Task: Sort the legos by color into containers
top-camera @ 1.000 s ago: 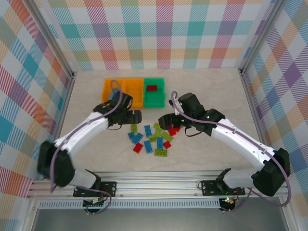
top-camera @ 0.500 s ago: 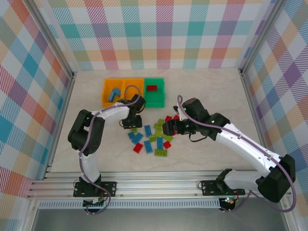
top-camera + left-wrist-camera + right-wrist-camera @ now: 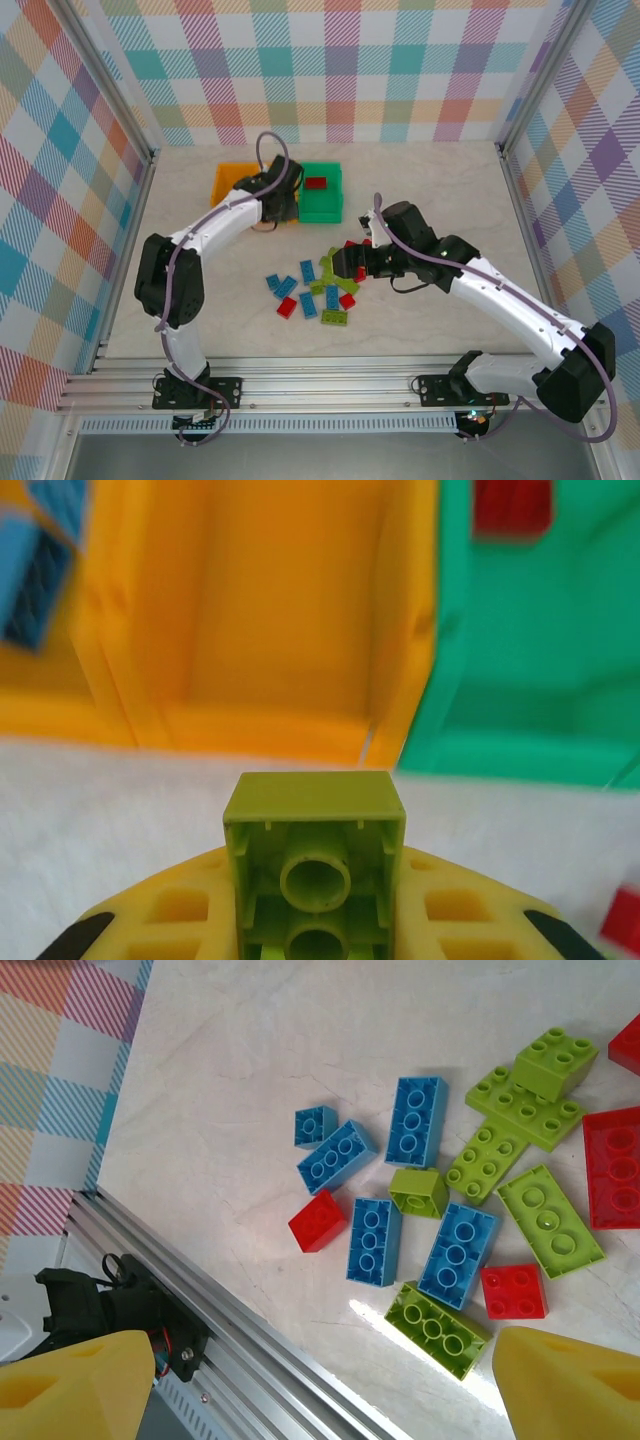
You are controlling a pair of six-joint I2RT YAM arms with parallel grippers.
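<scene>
The containers (image 3: 278,192) sit in a joined row near the table's (image 3: 450,190) far edge, left of its middle, with two orange bins to the left and one green to the right. The left orange bin (image 3: 228,182) holds two blue bricks (image 3: 35,590), seen blurred at the edge of the left wrist view. Beside it, the middle orange bin (image 3: 300,610) shows a bare orange floor. The green bin (image 3: 325,207) has one red brick (image 3: 317,183) lying toward its far wall. The left gripper (image 3: 283,208) hangs at the near side of the row, about where the middle orange bin meets the green one. Its fingers are closed on a lime green brick (image 3: 315,870), which is turned so that its hollow underside faces the wrist camera, just short of the middle bin's near wall. The rest of the legos (image 3: 318,288) lie loose on the table nearer its middle, between the bins and the near edge. They are a scatter of blue, lime green and red bricks, some touching and a few lime green ones overlapping. The right gripper (image 3: 340,262) hovers over the right part of that scatter. Its yellow fingers (image 3: 75,1385) are spread wide with nothing between them, and the bricks lie on the table below.
</scene>
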